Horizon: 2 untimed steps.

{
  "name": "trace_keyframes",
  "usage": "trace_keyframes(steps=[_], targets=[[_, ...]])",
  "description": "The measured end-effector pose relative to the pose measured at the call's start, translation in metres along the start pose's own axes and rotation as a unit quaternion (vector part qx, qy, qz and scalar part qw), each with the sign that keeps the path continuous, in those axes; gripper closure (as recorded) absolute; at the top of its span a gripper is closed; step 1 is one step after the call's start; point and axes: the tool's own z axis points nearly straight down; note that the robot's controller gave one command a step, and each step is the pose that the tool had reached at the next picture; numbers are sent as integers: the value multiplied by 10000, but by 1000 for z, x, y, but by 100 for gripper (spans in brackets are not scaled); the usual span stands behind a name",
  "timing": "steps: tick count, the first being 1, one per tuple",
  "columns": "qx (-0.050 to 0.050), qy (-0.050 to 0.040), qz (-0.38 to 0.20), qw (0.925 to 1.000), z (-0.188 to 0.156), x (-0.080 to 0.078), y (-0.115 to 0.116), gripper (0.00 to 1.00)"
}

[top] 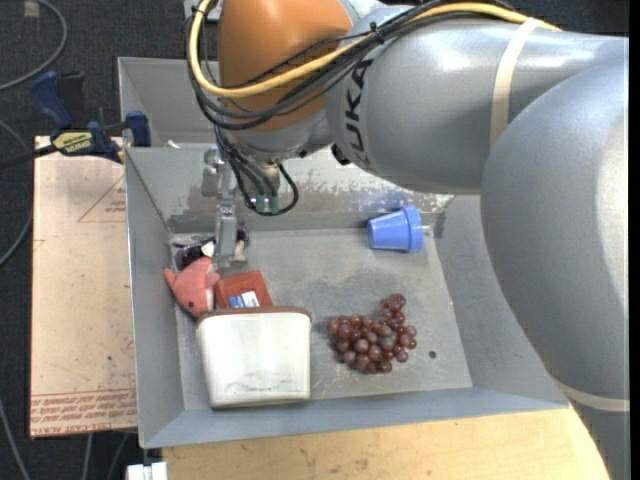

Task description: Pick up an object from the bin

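1. Nearest, a white rectangular tub [255,356] sits at the front left of the grey bin [150,348]. A bunch of dark red grapes [374,336] lies apart to its right.
2. Just behind the tub lie a small red-orange box [243,293] and a pink soft thing [193,288].
3. The gripper [228,248] hangs low at the pink thing's far end, beside a dark item [188,256]. Whether it is wide or narrow cannot be told.
4. Farthest, a blue cup [395,230] lies on its side near the back wall.
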Motion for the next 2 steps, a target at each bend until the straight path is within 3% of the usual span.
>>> trace_keyframes(steps=[1, 2], targets=[[-6, -34, 19, 10000, -6, -1, -2, 0], [-8, -45, -447, 9990, 32, 1, -2, 0]])
